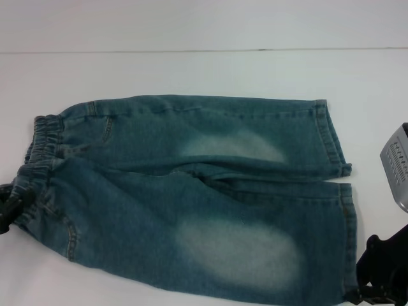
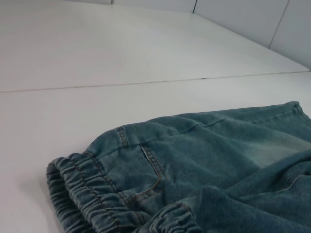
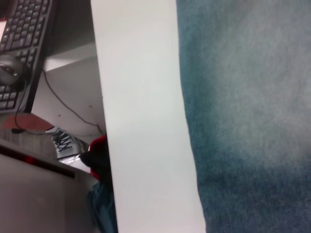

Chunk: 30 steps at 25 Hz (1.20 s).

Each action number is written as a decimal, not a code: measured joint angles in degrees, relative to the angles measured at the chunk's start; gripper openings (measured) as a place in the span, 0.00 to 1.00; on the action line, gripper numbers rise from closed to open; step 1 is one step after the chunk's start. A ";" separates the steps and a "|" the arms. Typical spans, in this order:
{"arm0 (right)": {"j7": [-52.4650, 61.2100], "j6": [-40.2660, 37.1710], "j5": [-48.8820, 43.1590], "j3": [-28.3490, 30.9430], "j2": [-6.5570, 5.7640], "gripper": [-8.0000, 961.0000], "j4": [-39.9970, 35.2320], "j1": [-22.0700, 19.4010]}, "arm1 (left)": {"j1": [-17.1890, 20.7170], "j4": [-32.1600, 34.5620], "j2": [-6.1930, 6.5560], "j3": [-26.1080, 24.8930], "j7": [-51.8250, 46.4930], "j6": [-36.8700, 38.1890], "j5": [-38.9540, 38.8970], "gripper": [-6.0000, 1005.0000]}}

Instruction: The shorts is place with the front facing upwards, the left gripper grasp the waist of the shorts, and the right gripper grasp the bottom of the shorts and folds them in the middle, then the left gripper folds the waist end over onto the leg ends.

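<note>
Blue denim shorts lie flat on the white table, front up, with pale faded patches on both legs. The elastic waist is at the left and the leg hems are at the right. My left gripper is at the nearer part of the waistband, touching the bunched fabric. The left wrist view shows the waistband and a pocket seam close up. My right gripper is beside the near leg's hem corner at the bottom right. The right wrist view shows faded denim near the table's edge.
A grey ribbed metal part juts in at the right edge. The table's front edge runs close to the near leg. Beyond it, lower down, are a keyboard and a mouse. A seam crosses the table behind the shorts.
</note>
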 joint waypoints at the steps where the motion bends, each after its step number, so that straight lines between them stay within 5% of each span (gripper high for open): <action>1: -0.08 0.14 0.05 0.07 0.00 0.25 -0.01 -0.18 | 0.00 0.00 0.00 -0.04 -0.06 0.00 -0.01 0.06; 8: -1.54 -0.97 0.01 1.73 -0.11 0.02 -1.38 -2.16 | 0.51 0.05 0.29 -0.33 -0.55 1.83 0.23 0.06; 13: -4.06 -4.44 0.34 2.27 0.05 0.02 -4.12 -4.54 | 1.80 2.18 1.28 -0.40 -3.86 7.07 2.28 0.06; 19: -6.49 -5.75 0.42 3.41 0.03 0.02 -5.51 -7.15 | 4.10 8.09 0.66 -0.70 -6.67 12.37 5.47 0.06; 30: -16.83 -6.58 0.66 19.35 -0.46 0.02 -6.29 -4.30 | 2.20 9.74 1.81 -7.05 -11.06 12.83 2.52 0.06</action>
